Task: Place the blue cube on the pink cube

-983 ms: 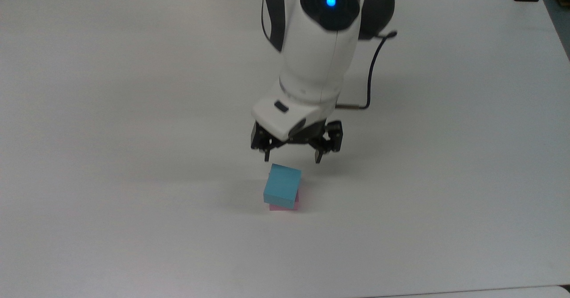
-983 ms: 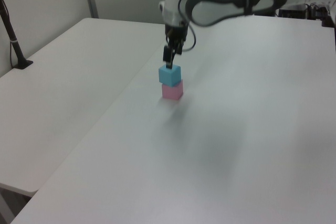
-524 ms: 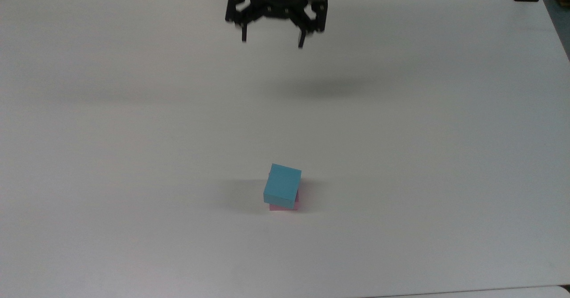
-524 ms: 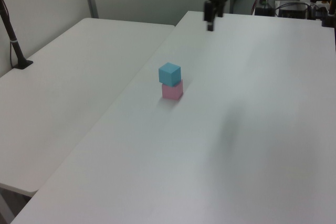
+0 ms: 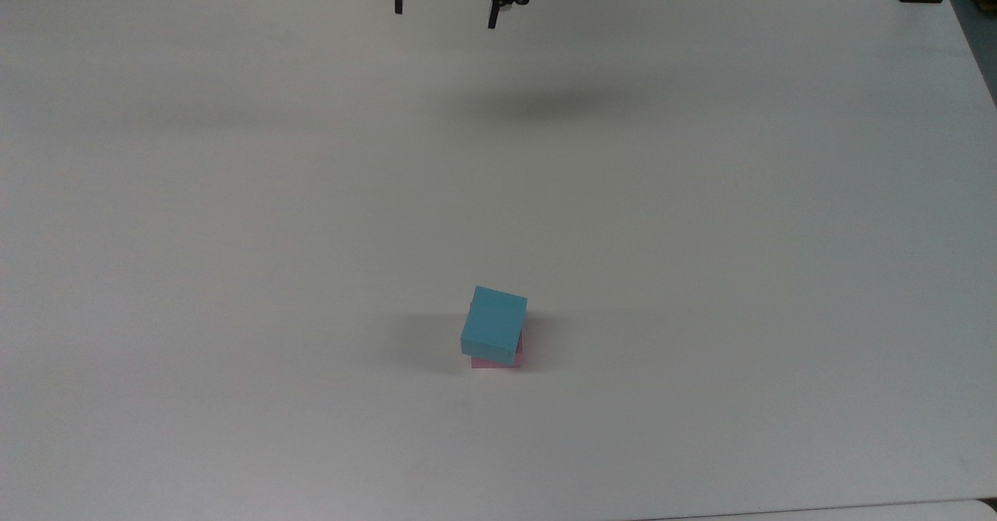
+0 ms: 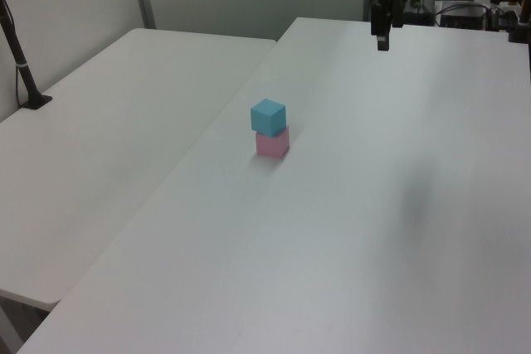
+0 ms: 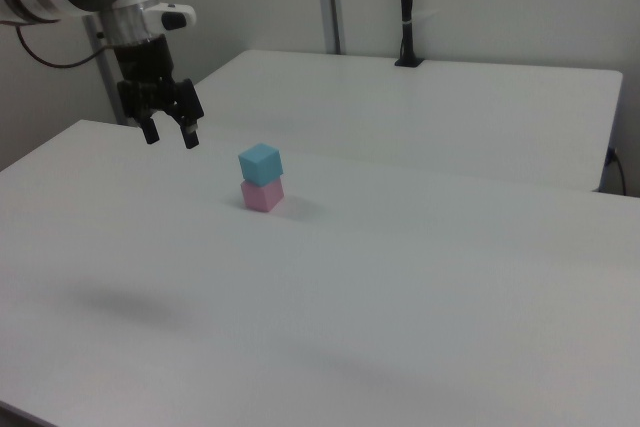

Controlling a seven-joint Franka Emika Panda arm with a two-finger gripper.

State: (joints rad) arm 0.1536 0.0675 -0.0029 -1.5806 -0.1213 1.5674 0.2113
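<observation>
White tabletop (image 5: 234,233) runs bare under the gripper (image 5: 444,8), which hangs with fingers spread and holding nothing. Well away from it, nearer the top view's bottom, the blue cube (image 5: 494,324) sits on the pink cube (image 5: 498,360), slightly twisted, so the stacking looks done. A second table (image 6: 108,138) stands alongside.
</observation>
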